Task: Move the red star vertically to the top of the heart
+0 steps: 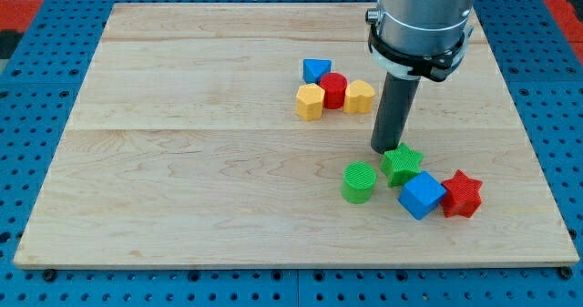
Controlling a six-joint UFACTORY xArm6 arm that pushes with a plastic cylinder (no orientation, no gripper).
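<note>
The red star [462,194] lies at the view's lower right, touching the right side of a blue cube [421,195]. The yellow heart [360,97] sits higher up near the middle, to the right of a red cylinder [334,90]. My tip [383,149] rests on the board just above and left of the green star [402,164], about touching it. The tip is well left of the red star and below the heart.
A green cylinder [359,181] lies left of the green star. A yellow hexagon block [310,101] and a blue triangle [316,70] cluster with the red cylinder. The wooden board [182,161] lies on a blue pegboard.
</note>
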